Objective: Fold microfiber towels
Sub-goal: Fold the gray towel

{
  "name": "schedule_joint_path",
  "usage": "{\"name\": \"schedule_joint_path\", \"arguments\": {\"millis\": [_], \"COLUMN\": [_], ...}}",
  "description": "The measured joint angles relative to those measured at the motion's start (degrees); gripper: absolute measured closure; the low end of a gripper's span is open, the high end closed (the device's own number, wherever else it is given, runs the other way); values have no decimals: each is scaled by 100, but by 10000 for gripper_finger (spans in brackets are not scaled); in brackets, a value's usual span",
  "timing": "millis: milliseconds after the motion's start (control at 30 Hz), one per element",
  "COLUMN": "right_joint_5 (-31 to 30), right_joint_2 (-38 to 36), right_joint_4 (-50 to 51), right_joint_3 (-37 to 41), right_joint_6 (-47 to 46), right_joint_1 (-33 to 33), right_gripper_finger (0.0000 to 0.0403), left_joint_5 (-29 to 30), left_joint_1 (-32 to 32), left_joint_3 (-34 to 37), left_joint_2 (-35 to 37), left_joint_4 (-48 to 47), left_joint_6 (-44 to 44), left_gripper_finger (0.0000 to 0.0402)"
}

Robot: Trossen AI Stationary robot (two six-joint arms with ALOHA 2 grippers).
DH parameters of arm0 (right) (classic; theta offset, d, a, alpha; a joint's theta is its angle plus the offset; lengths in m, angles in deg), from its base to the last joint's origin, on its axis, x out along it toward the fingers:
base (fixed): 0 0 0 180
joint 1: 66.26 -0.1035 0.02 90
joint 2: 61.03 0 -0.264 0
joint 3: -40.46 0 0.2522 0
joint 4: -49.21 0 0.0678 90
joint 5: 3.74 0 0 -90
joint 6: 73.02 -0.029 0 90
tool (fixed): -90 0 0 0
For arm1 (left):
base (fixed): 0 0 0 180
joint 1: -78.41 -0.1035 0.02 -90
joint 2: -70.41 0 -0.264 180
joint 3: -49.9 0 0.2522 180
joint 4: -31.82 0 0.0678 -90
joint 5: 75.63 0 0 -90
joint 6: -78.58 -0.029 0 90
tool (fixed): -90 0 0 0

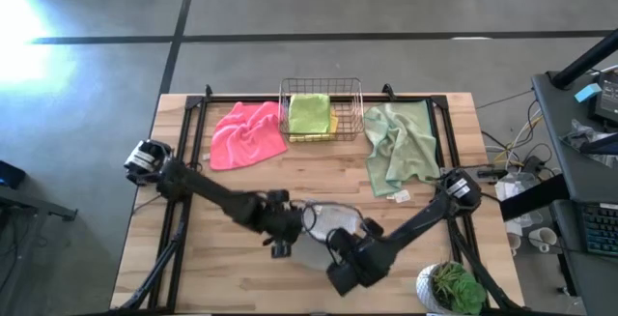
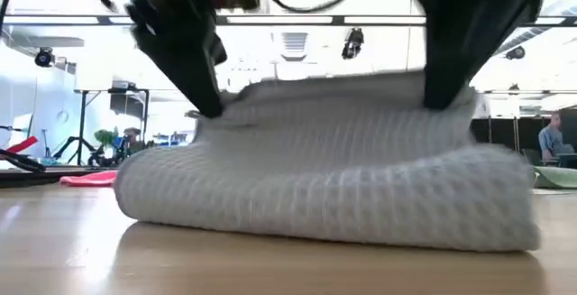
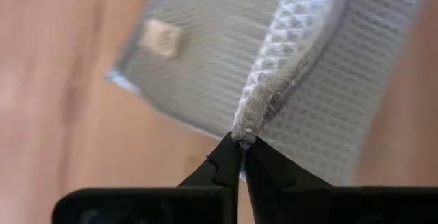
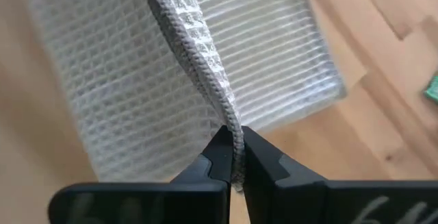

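A light grey waffle-weave towel [image 1: 323, 231] lies near the table's front edge, its lower layer on the wood and its upper layer raised over it [image 2: 334, 187]. My left gripper [image 3: 241, 147] is shut on the raised layer's left end. My right gripper [image 4: 233, 140] is shut on its right end. At the back, a hot pink towel [image 1: 246, 134] lies crumpled on the table. A lime green towel [image 1: 309, 113] rests on a yellow one [image 1: 333, 126] in the basket. A sage green towel [image 1: 398, 147] lies at the back right. My left gripper pinches the grey towel's hemmed edge [image 3: 245, 125] between its two fingertips, coming steeply from above. The held edge is lifted [image 2: 216, 115], while the towel's lower part stays on the table. My right gripper pinches the hemmed edge [image 4: 230, 118] at its fingertips, pointing steeply down. That end is raised [image 2: 442, 106], and the cloth curves down from it to the rounded fold resting on the table [image 2: 505, 196].
The copper wire basket [image 1: 322, 89] stands at the far middle of the table. A potted plant [image 1: 454, 287] sits at the near right corner. Bare wood [image 1: 193, 248] lies at the front left.
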Motion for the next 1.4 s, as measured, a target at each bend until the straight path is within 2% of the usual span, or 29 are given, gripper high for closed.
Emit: {"name": "schedule_joint_path", "arguments": {"millis": [267, 633, 900, 1167, 1400], "right_joint_5": [12, 347, 564, 64, -255], "right_joint_2": [0, -1, -1, -1, -1], "right_joint_4": [50, 30, 71, 75, 372], "right_joint_3": [496, 590, 596, 596, 596], "right_joint_6": [-220, -481, -423, -309, -261], "right_joint_1": [358, 480, 470, 552, 696], "right_gripper_finger": [392, 392, 390, 344, 310], "left_joint_5": [-4, 11, 204, 210, 170], "left_joint_1": [-567, -692, -695, -692, -692], "left_joint_3": [6, 6, 17, 14, 12], "left_joint_2": [-26, -44, -44, -43, -42], "left_joint_4": [35, 100, 73, 92, 91], "left_joint_6": [-269, -369, -394, -494, -491], "left_gripper_finger": [401, 401, 356, 314, 310]}}
